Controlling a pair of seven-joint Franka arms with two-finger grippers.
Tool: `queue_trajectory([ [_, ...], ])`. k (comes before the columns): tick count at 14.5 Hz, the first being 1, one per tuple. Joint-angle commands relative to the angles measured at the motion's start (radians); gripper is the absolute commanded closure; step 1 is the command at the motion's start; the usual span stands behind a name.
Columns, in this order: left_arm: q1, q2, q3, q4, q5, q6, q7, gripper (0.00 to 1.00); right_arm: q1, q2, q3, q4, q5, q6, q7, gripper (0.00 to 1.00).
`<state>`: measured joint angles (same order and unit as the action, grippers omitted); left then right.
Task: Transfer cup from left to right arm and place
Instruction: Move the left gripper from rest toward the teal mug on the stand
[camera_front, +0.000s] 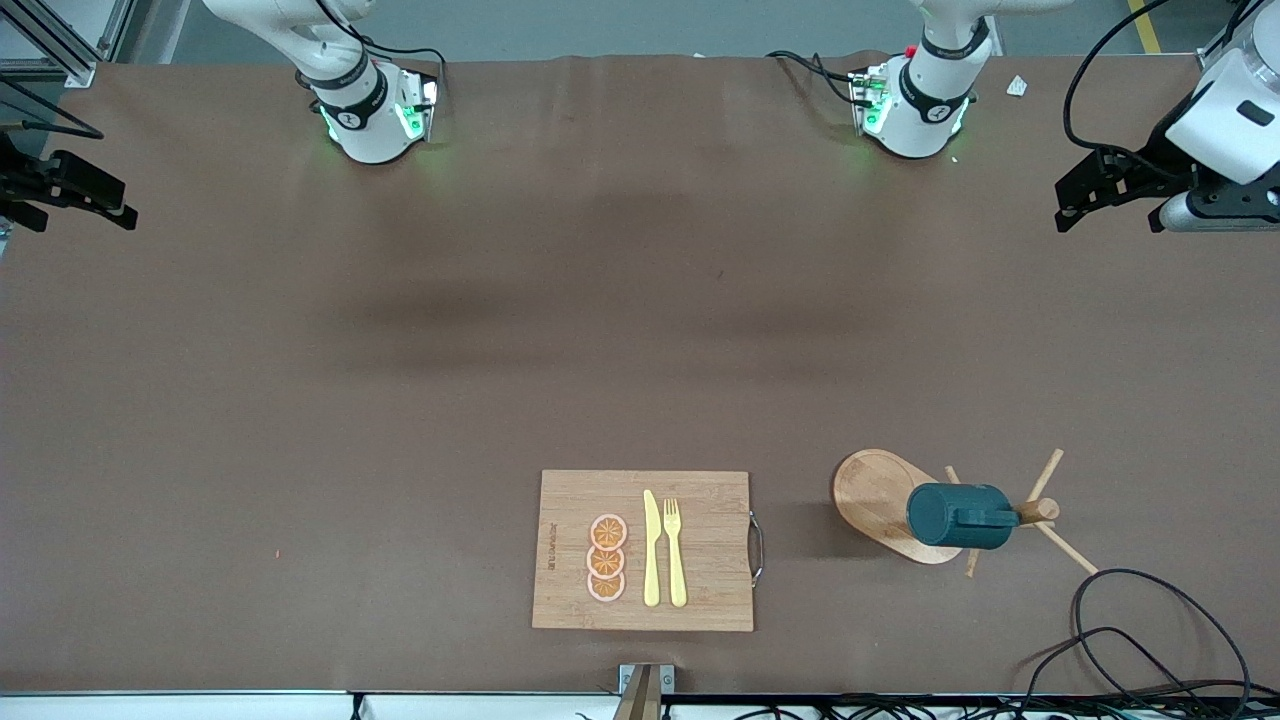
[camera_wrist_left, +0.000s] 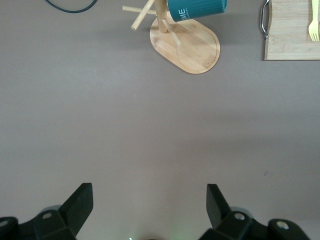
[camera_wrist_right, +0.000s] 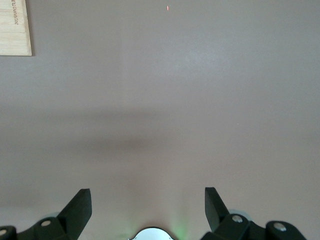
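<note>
the cup (camera_front: 957, 516) hung sideways on the wooden rack (camera_front: 885, 505), seemingly by its handle, nearest the left gripper (camera_front: 1075, 205) (both grippers' fingers apart, empty).

cup (camera_wrist_left: 196, 8) top cut off, board lettering (camera_front: 551, 546) unreadable

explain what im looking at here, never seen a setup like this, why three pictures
Two robot arms share a brown table. The big picture looks down from across it; the other two come from cameras on each wrist. The left pincer and right pincer are both open, empty and waiting at the table's ends. A teal cup hangs on a wooden mug rack toward the left arm's end. Beside it lies a cutting board with a toy knife, fork and orange slices.
</note>
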<state>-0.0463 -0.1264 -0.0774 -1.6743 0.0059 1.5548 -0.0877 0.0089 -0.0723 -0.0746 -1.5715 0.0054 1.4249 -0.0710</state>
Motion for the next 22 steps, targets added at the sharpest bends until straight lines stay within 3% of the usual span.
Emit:
queue_trajectory([
  [1,0.002,0.01,-0.002,0.025,0.002,-0.018,0.003,0.0,-0.001,-0.014,-0.001,-0.016,0.002,0.006,-0.01,0.0],
  [6,0.026,0.14,0.013,0.168,-0.006,-0.012,0.017,0.0,-0.001,-0.014,-0.001,-0.015,0.004,0.006,-0.01,0.0],
  [11,0.037,0.266,0.018,0.174,-0.038,0.132,-0.032,0.0,-0.004,-0.014,-0.002,-0.005,0.001,0.002,-0.009,0.0],
  [16,0.028,0.39,0.016,0.286,-0.061,0.156,-0.341,0.0,-0.004,-0.014,-0.002,-0.002,-0.001,0.0,-0.009,0.0],
  [22,0.016,0.448,0.015,0.294,-0.164,0.301,-0.774,0.0,-0.004,-0.014,-0.002,-0.002,-0.001,0.0,-0.009,0.0],
])
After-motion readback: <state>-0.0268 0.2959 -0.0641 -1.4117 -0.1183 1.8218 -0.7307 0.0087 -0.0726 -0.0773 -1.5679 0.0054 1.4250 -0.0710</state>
